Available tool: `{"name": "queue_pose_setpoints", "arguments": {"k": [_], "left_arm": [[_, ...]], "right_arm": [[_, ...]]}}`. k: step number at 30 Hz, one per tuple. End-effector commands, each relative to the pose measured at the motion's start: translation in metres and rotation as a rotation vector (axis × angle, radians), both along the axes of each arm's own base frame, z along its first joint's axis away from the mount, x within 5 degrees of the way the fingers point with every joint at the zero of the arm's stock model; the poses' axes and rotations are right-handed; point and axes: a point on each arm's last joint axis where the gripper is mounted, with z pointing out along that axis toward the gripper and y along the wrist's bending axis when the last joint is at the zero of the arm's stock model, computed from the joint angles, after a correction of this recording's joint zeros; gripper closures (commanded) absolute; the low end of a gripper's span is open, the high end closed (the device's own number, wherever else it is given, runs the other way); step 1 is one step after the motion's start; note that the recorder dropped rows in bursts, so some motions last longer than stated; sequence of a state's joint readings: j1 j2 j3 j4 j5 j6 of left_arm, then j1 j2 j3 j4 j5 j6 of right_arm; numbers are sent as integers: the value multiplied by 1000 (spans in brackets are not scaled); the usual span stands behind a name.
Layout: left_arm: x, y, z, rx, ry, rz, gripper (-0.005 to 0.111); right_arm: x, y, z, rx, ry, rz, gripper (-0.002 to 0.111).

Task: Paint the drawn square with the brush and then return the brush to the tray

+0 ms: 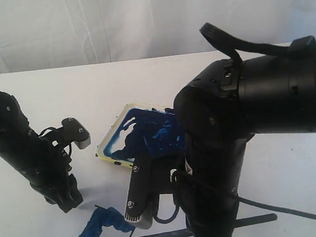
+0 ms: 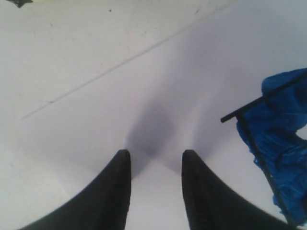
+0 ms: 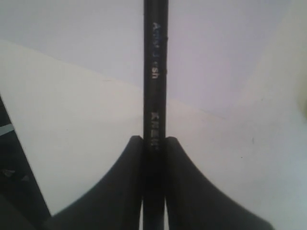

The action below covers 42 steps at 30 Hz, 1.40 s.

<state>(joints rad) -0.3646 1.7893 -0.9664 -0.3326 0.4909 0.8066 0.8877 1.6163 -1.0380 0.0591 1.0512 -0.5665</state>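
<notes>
Two pincers work over a white table top (image 1: 143, 80), and a white cloth curtain (image 1: 109, 22) hangs behind it as the only backdrop. The right pincer (image 3: 153, 139) is closed tight on the brush (image 3: 154, 72). Its two dark fingers press the black handle from both sides, and the handle runs straight out ahead of the fingertips with faint lettering on it. In the exterior view the brush lies low and almost flat over the table, partly hidden by the bulky right arm, and its tip end reaches the blue-smeared drawn square (image 1: 98, 225). The left pincer (image 2: 154, 153) has its fingers spread a fair way apart with nothing between them. It points down at bare white paper (image 2: 192, 72), whose edge shows as a thin line against the table. The square lies near this pincer, off to one side of its fingertips. Thin black lines show at one corner, and thick blue runs along two sides, with much of the inside still white. The tray (image 1: 109, 137), coated in dark blue, sits between the two arms and is partly hidden by the right one.
</notes>
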Motion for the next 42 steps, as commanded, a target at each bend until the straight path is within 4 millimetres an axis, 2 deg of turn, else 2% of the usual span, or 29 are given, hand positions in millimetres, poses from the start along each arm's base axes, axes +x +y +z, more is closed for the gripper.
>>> {"name": "queue_pose_setpoints", "arguments": {"k": [1,18,42], "left_arm": [[-6,0,-9,18,52,-11,65],[-6,1,-9,31,53,-26,65],[-6,3,-9,51,50,-46,65]], "right_arm": [[-2,-4,1,-34,15,-4,108],[-6,-16,2,-164,47,-38,108],[-1,-21,3,-212,-4,-81,108]]}}
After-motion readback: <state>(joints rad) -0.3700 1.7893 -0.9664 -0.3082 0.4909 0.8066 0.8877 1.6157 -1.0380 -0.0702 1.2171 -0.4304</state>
